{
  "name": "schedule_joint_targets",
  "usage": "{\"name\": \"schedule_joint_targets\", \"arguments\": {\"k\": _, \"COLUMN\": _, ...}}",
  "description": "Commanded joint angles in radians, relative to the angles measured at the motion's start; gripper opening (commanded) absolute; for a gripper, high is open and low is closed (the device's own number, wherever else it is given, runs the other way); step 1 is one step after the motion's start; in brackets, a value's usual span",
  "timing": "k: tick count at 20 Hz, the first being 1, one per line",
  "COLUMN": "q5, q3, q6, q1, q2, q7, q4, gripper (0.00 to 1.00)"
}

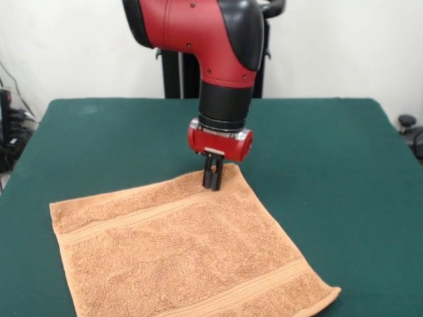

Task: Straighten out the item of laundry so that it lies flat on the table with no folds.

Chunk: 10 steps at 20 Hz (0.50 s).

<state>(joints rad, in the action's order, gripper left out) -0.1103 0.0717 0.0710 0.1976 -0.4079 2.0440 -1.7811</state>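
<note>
Front view, the only view we have: the towel (182,254) lies spread on the near left part of the green table (330,152), and its near edge runs out of the picture at the bottom. We see it as almost flat: the far edge and the left edge lie straight, and both woven bands run unbroken across the cloth. The near right corner looks slightly lifted or curled, so we judge the task nearly done but not quite; that corner, and whatever lies below the picture's bottom edge, remain to be checked. The gripper (212,179) stands upright at the towel's far right corner, its dark fingers drawn close together with the tips at or on the cloth's edge. We judge them pinched on that corner, though no fold of cloth shows plainly between them. Count: one towel, one table, one arm with one gripper. No second cloth and no person show.
</note>
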Motion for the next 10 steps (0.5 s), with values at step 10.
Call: {"name": "schedule_joint_targets", "arguments": {"k": 10, "q5": -0.019, "q3": -0.092, "q6": 0.087, "q1": 0.031, "q2": 0.109, "q7": 0.175, "q4": -0.223, "gripper": 0.0}}
